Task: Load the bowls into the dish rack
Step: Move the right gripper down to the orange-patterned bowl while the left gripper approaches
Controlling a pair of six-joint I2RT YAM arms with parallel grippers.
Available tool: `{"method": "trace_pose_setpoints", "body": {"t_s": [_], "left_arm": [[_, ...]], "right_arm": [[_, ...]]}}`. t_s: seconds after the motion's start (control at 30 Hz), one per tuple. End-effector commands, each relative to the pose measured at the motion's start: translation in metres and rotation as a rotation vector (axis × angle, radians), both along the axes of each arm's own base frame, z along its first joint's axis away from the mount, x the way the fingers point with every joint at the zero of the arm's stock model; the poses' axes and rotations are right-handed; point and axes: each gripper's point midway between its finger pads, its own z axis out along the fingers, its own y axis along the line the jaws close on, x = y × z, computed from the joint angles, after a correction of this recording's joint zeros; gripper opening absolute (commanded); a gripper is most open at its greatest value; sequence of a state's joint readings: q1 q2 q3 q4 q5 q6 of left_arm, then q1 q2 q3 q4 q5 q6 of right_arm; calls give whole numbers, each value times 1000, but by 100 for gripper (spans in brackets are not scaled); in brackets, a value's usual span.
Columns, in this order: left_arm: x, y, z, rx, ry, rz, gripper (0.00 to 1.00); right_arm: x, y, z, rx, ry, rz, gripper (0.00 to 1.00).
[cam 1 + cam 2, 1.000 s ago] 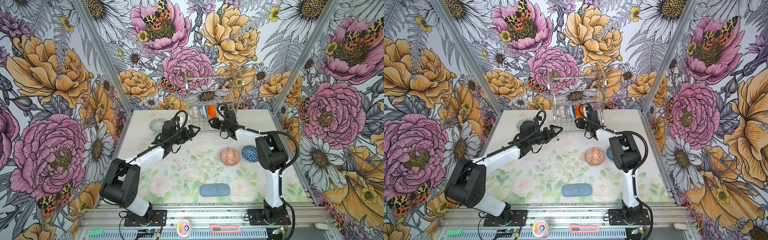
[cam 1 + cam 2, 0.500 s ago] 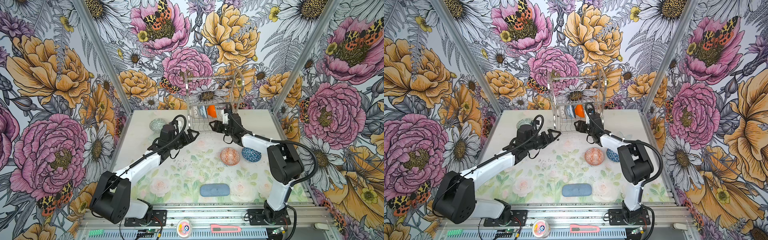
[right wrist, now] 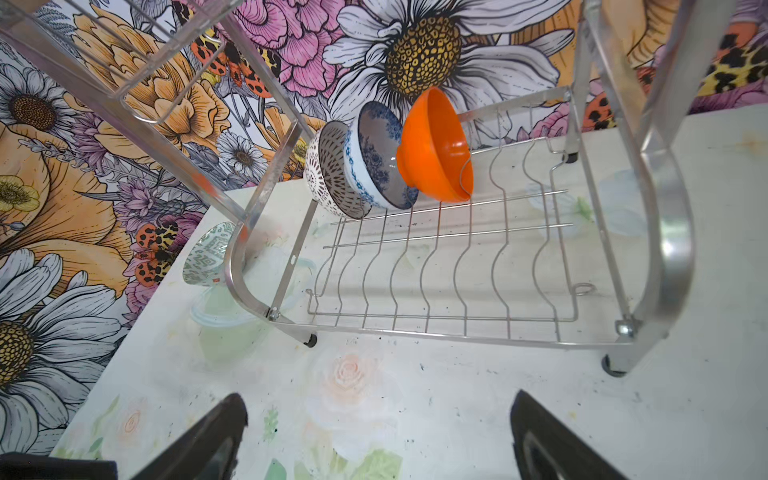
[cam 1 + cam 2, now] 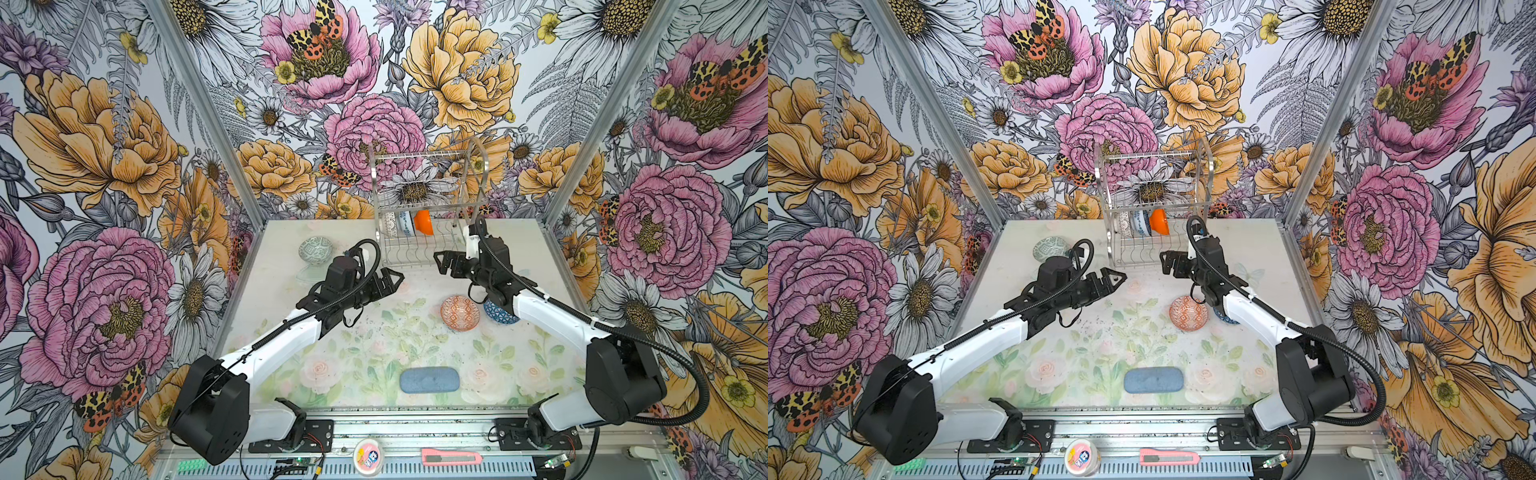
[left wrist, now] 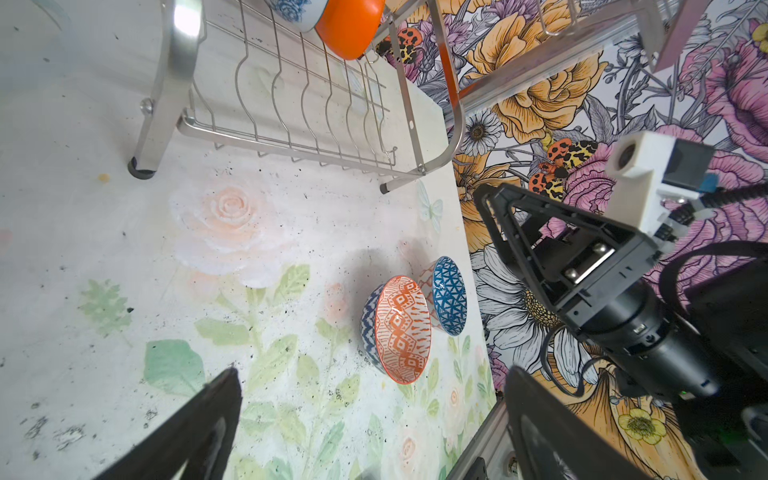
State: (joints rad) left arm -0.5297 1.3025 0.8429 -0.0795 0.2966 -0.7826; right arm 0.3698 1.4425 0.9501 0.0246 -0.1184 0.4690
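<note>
The right hand (image 4: 442, 262) has pulled back from the dish rack (image 4: 415, 253) and has opened up. Now its two fingers are spread wide with nothing between them, just in front of the rack. The left hand (image 4: 392, 278) is spread wide and empty too, near the rack's other front corner.

Three bowls stand on edge in the rack's bottom shelf: the black-and-white bowl (image 3: 328, 174), the blue flower bowl (image 3: 378, 158) and the orange bowl (image 3: 436, 145), leaning in a row. Three more sit on the bench (image 4: 374, 340). The grey-green bowl (image 4: 316, 250) is beside the rack on the left arm's side. The orange-and-white bowl (image 4: 460, 312) and the dark blue bowl (image 5: 449, 295) sit close together by the right arm.

These bowls look hard, shiny and smooth, so they may slip, and they could chip if bumped on the wires. I think the best hold is on the rim, one finger inside and one outside. They look small and light.
</note>
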Motion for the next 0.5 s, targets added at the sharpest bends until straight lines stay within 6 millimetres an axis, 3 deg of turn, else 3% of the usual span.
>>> {"method": "trace_pose_setpoints", "body": {"t_s": [0.0, 0.13, 0.47], "left_arm": [[-4, -1, -7, 42, -7, -4, 99], [-10, -6, -8, 51, -13, -26, 99], [-20, -27, -19, 70, -11, -81, 99]], "right_arm": [[-20, -22, -2, -78, 6, -53, 100], [-40, -41, -20, -123, 86, -107, 99], [-79, -52, -86, -132, 288, -121, 97]]}}
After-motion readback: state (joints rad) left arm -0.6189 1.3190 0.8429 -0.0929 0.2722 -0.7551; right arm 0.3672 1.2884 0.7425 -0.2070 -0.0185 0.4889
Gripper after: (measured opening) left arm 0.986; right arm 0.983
